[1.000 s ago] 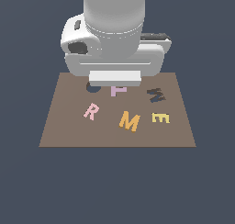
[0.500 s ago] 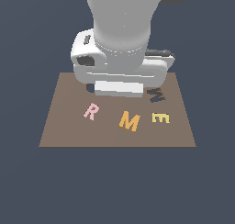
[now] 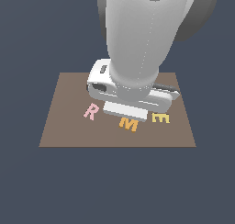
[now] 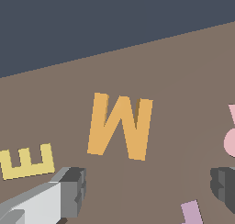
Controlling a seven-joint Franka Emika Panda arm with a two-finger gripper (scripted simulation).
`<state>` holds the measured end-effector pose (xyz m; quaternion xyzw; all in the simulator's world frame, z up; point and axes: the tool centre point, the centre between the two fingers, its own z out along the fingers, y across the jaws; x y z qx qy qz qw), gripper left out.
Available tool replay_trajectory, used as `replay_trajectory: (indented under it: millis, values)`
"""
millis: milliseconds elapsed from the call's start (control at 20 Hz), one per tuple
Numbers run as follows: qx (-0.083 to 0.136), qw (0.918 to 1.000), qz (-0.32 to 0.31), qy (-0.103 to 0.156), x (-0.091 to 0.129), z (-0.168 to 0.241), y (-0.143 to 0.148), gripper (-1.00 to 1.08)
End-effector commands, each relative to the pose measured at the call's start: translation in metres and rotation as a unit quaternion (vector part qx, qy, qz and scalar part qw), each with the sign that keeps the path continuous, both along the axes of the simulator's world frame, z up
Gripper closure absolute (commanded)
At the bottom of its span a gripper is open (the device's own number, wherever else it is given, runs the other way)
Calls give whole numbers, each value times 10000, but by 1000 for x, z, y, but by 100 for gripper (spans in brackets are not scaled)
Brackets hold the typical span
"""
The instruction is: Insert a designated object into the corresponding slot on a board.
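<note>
Hovering low over the board [image 3: 64, 122], the pincer [image 4: 147, 186] is sitting spread wide with nothing between its fingers [image 4: 71, 191]. Orange M block [image 4: 120, 126] is lying flat on the board, just ahead of the fingertips and roughly centered on the gap. In the exterior view it's lying between the pink R [image 3: 91, 111] and yellow E [image 3: 160, 118], partly hidden by the arm. Slot isn't showing; the arm is covering the board's far part.
</note>
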<state>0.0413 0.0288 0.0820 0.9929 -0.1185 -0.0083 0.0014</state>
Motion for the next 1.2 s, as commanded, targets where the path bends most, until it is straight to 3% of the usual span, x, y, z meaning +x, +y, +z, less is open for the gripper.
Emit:
replay_trajectory:
  millis: [0,450,1150]
  values:
    - [-2,9998,-214,-30,9,-11,4,-92]
    - [-2,9981,-616,-80,28,-31,11,-92]
    - [-1,9979,-647,-83,30,-52,11,-92]
